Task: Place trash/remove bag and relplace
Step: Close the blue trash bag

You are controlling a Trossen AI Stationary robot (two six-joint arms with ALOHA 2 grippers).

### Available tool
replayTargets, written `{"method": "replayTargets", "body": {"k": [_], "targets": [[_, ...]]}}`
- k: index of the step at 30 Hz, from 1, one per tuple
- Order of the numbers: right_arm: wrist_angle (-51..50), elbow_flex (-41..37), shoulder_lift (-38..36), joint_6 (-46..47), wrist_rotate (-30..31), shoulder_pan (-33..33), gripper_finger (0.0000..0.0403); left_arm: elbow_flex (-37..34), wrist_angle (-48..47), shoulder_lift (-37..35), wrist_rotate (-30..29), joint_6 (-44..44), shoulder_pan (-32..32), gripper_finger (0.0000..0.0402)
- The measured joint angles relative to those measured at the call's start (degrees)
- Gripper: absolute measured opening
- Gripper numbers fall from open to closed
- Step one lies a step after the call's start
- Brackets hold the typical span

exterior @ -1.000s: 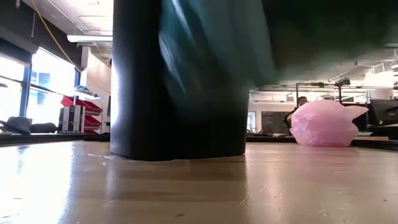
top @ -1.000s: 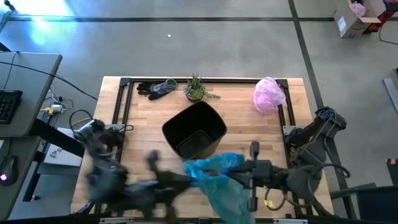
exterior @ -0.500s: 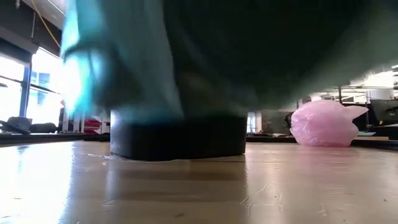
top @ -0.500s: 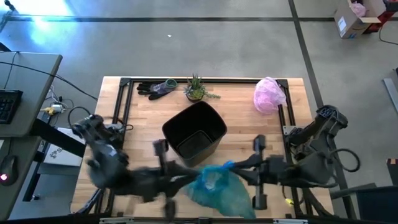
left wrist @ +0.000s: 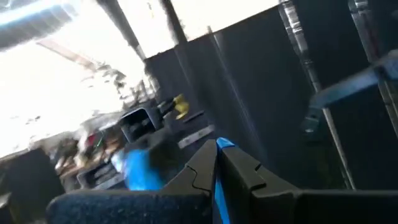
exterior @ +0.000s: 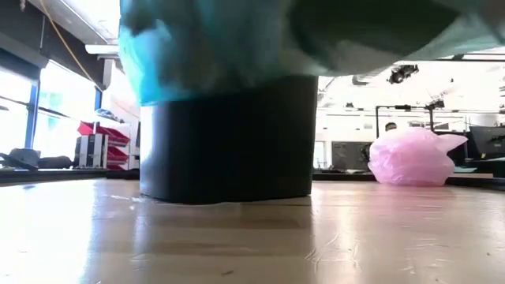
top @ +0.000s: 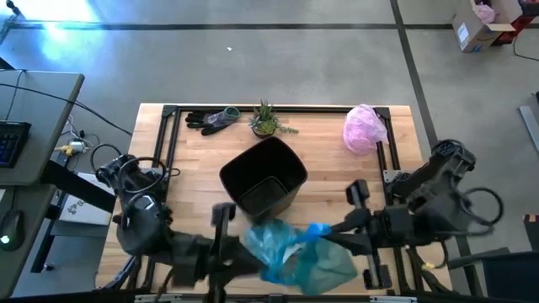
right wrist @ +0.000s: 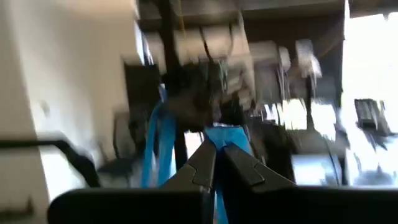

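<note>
Both grippers — left [left wrist: 217, 163], right [right wrist: 216, 163] — clenched on the teal bag [top: 295, 252], lifting it clear beside the black bin [top: 263, 177] for removal.

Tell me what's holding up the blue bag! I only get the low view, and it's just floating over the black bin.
Observer: Both grippers hold it. The left gripper is shut on a blue strip of the bag.
Operator: And the other one?
Observer: The right gripper is shut on a blue strip of it too.
Operator: Is the bag right over the bin?
Observer: No. From above it hangs nearer the table's front edge than the bin, between the two arms.
Operator: Is anything behind the bin?
Observer: Yes, a small plant and dark gloves lie at the table's far edge.
</note>
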Motion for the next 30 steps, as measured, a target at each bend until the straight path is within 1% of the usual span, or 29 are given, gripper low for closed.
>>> {"method": "replayTargets", "body": {"k": [1,2,3,4,5,6,7,9,10,11,12,14,15,16,18,19,20,21,22,24,26,30], "targets": [[-4.6,0.7,-0.3,3.6,1.7,0.1,0.0,0.0,-0.8,0.0,-3.7,-2.3,0.1,0.0],[-11.8,1.6,-0.3,9.0,3.7,0.3,0.0,0.0,-4.6,0.0,-9.0,-6.8,0.7,0.0],[-20.0,2.3,-0.2,15.3,5.2,0.2,0.0,0.1,-11.3,0.0,-12.5,-11.9,1.6,0.0],[-26.7,2.5,0.2,20.6,5.9,0.0,0.0,0.1,-17.7,0.2,-13.3,-16.1,2.3,0.0],[-30.1,2.4,0.7,23.0,6.3,-0.4,0.0,0.1,-20.5,0.5,-12.4,-17.1,2.9,0.0],[-30.4,2.3,1.0,21.6,6.1,-0.9,0.0,-0.1,-19.0,0.9,-10.4,-15.4,3.3,0.0],[-27.6,2.2,1.1,17.7,5.4,-1.4,0.0,-0.2,-14.5,1.1,-8.5,-12.0,3.3,0.0],[-18.9,3.6,0.6,9.0,2.9,-2.3,0.0,0.0,-1.2,0.6,-5.3,-3.8,3.0,0.0],[-15.1,4.8,0.1,6.2,1.3,-2.6,0.0,0.3,3.0,-0.1,-4.8,-1.5,2.7,0.0],[-13.3,5.8,-0.4,5.9,1.0,-2.4,0.0,0.6,4.8,-0.6,-4.9,-1.4,2.6,0.0],[-13.9,6.3,-0.6,8.0,1.1,-2.0,0.0,0.7,3.2,-0.9,-5.3,-3.8,2.5,0.0],[-19.2,6.5,-0.7,13.1,1.6,-0.7,0.0,0.7,-5.9,-1.0,-5.6,-12.2,2.7,0.0],[-21.8,6.3,-0.4,14.2,2.4,0.1,0.0,0.5,-9.5,-0.8,-5.4,-14.3,2.9,0.0],[-23.5,6.0,0.0,13.4,3.8,0.5,0.0,0.2,-10.4,-0.2,-5.3,-13.5,3.3,0.0],[-19.0,5.5,1.1,6.2,1.6,-0.7,0.0,-0.5,-5.7,1.9,-2.6,-8.1,4.3,0.0],[-14.1,5.5,1.1,2.6,-0.5,-1.9,0.0,-0.4,0.4,2.6,-0.7,-7.2,5.2,0.0],[-8.3,5.8,0.8,0.1,-3.0,-2.7,0.0,-0.2,2.8,2.4,1.0,-7.9,5.7,0.0],[-4.1,6.1,0.4,-1.0,-5.2,-2.9,0.0,-0.1,3.3,0.6,3.1,-9.7,6.0,0.0],[-1.6,6.4,0.2,-1.2,-6.8,-2.7,0.0,0.3,1.4,-0.6,4.8,-11.9,6.3,0.0],[-2.5,6.6,0.0,0.4,-8.9,-1.8,0.0,0.7,-2.0,-2.0,5.0,-14.8,6.8,0.0],[-7.0,6.2,0.5,1.4,-9.8,-1.6,0.0,0.7,-4.5,-2.1,4.4,-15.2,6.7,0.0],[-13.0,5.6,3.0,6.7,-10.6,-4.7,0.0,-0.3,-8.2,-0.2,5.7,-14.0,7.0,0.0]]}}
